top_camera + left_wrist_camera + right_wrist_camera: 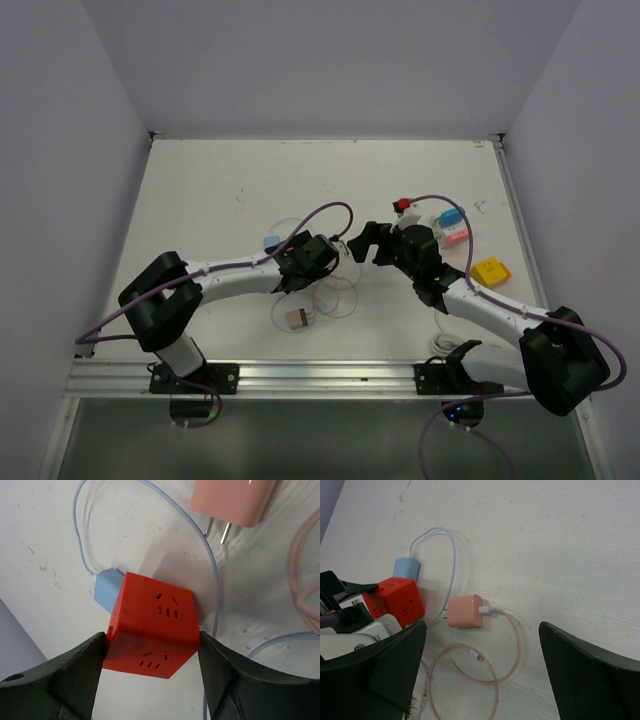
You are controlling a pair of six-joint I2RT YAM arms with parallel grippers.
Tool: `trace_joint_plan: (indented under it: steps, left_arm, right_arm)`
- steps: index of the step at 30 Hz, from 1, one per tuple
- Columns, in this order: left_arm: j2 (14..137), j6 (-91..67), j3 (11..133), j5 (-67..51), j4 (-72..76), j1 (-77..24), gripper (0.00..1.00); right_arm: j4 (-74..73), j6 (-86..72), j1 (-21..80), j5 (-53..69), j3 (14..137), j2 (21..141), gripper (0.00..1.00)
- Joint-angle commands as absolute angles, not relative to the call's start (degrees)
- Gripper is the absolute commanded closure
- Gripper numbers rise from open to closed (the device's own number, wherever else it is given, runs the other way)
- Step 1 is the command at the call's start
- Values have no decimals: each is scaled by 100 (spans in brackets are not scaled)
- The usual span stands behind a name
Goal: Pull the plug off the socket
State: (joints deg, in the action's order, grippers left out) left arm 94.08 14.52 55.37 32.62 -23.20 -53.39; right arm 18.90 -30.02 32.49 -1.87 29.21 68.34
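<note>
A red cube socket (152, 625) sits on the white table with a light blue plug (106, 589) pushed into its far-left face; the plug's blue cable loops away. My left gripper (152, 655) is closing on the socket, one dark finger (75, 675) at each side. The right wrist view shows the same socket (395, 602) and plug (406, 568) at the left. My right gripper (482, 655) hangs open above the table to the right of them, holding nothing. From above, the left gripper (310, 255) covers the socket, the plug (271, 242) shows beside it, and the right gripper (358, 245) faces it.
A pink charger (465, 611) lies loose with bare prongs, its pink cable (470, 665) coiled near it. At the back right lie another red socket (405, 206), blue and pink blocks (452, 225) and a yellow cube (490, 270). Walls close in the table.
</note>
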Motion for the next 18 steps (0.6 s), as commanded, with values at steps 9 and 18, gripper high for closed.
trace_joint_plan:
  steps: [9,18]
  left_arm:
    - [9721,800,6064,3428,-2276,-4966,52]
    - [9721,-147,6854,3392,-2979,-4518,100]
  right_arm:
    - [2223,-3050,3217,-27,2944,6943,1]
    - [2373,-2900,3226,834,3164,7259,3]
